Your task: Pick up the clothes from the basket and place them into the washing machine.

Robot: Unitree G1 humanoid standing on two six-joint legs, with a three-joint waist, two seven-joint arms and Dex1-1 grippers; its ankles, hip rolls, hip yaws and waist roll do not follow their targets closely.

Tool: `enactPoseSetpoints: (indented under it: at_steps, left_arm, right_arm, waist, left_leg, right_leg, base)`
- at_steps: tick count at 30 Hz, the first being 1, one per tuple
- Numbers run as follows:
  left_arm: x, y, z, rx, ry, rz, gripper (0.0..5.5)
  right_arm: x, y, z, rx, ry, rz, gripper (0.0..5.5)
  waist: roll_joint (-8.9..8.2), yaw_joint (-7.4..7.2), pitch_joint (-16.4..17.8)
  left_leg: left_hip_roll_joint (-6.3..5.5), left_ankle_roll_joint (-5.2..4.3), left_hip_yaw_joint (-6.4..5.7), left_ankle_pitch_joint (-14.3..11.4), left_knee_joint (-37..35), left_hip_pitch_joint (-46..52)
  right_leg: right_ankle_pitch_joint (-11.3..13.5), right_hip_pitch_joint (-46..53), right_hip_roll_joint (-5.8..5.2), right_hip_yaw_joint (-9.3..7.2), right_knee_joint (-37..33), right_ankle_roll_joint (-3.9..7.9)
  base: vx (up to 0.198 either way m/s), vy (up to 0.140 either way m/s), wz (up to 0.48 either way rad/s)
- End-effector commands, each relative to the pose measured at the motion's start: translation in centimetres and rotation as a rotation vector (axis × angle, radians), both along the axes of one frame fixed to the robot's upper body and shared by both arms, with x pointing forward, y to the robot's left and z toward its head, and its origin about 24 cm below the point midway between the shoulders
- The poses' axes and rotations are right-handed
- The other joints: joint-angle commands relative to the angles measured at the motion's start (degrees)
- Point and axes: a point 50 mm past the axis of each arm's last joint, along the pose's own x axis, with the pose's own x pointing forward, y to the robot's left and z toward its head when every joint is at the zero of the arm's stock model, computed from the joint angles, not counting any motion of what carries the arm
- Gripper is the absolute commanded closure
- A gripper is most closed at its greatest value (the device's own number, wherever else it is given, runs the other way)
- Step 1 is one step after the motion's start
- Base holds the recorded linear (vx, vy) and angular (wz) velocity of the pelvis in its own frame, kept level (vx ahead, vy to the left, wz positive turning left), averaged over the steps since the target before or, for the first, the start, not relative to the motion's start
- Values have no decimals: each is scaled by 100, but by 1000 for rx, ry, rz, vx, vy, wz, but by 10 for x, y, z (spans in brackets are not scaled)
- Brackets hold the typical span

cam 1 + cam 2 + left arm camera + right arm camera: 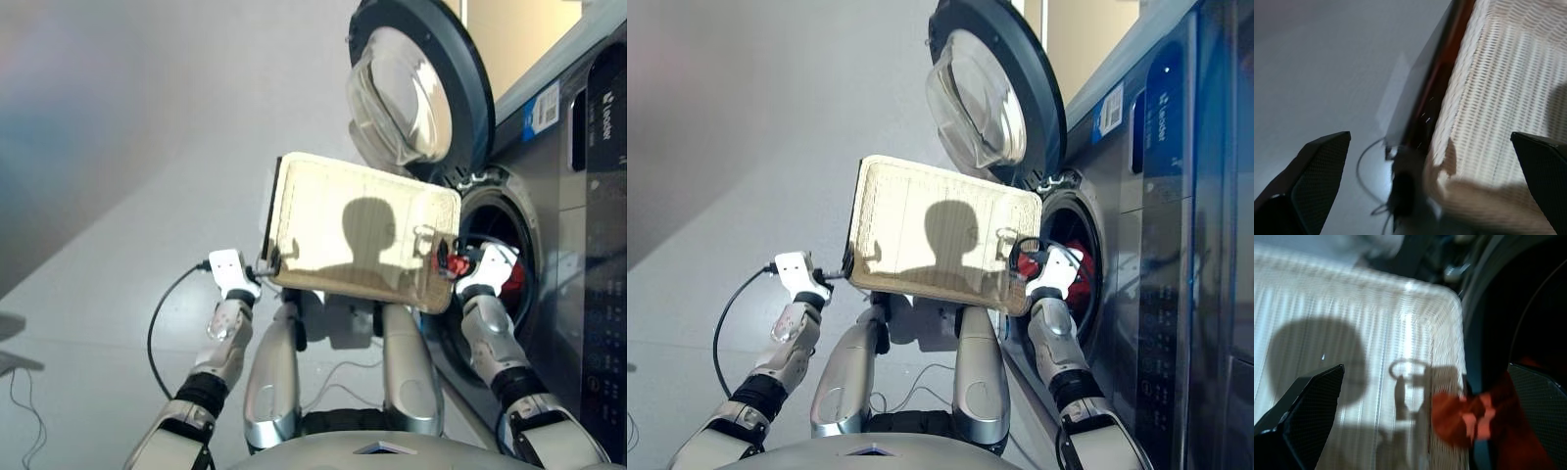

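Basket (362, 235) is up in the air, tipped w/ its open inside toward the head cam; it's empty but for red cloth at the right rim. It sits between the two grippers, its right edge at the mouth of the washing machine (578, 196). Red cloth (511, 279) shows inside the drum hole, just past the basket's right edge; right wrist view shows the same red cloth (1469, 418) blurred, lying over the basket's right rim. Black and navy pieces not made out anywhere.

Left gripper (263, 266) is at the basket's lower left corner; wrist view shows its fingers (1312, 181) spread wide w/ the wicker side between them, contact w/ the rim not clear. Right gripper (460, 266) is at the basket's lower right corner by the drum; fingers (1308, 416) wide apart in its wrist view, grip on the rim can't be confirmed.

Round glass door (411, 88) swung fully open, standing above the basket's top right corner. A head-shaped shadow falls on the basket's inside bottom. Black cable (162, 313) loops from the left wrist toward the floor (98, 245), which is plain pale grey. Machine's front panel is cut off at the picture's right edge.
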Motion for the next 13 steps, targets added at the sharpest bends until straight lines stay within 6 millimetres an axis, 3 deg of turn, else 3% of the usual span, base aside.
enactPoseSetpoints:
  at_steps: [1,3,4,7,13]
  left_arm:
    - [-19,26,-18,163,118,-49,0]
    - [-40,33,-34,185,223,-49,0]
    - [-40,33,-34,185,223,-49,0]
    - [-75,43,-53,187,374,-21,0]
    - [-107,41,-70,138,508,13,0]
  right_arm:
    - [-21,2,-21,-33,116,78,0]
    - [-39,-1,-37,-31,210,82,0]
    - [-39,-1,-37,-31,210,82,0]
    - [-66,-2,-56,-39,343,119,0]
    - [-97,-4,-73,7,463,62,0]
  waist:
    - [-362,46,-696]
    - [-372,32,-919]
    - [-371,33,-911]
    - [-372,45,-1327]
    - [-374,13,-1694]
  left_leg:
    - [-125,-173,223,-467,41,777]
    - [-109,-176,278,-415,-198,1047]
    - [-109,-177,280,-412,-208,1062]
    - [-131,-175,348,-366,-607,1487]
    - [-156,-204,378,-384,-755,1700]
  right_leg:
    - [1319,800,-72,-150,-1771,412]
    - [1377,1040,-82,-177,-1975,434]
    - [1379,1054,-81,-177,-1982,434]
    - [1475,1456,-126,-182,-2375,480]
    - [1587,1780,-173,-244,-2710,522]
  base:
    - [141,-3,7]
    - [108,0,-31]
    - [134,-2,-51]
    - [145,8,-24]
    - [57,6,-11]
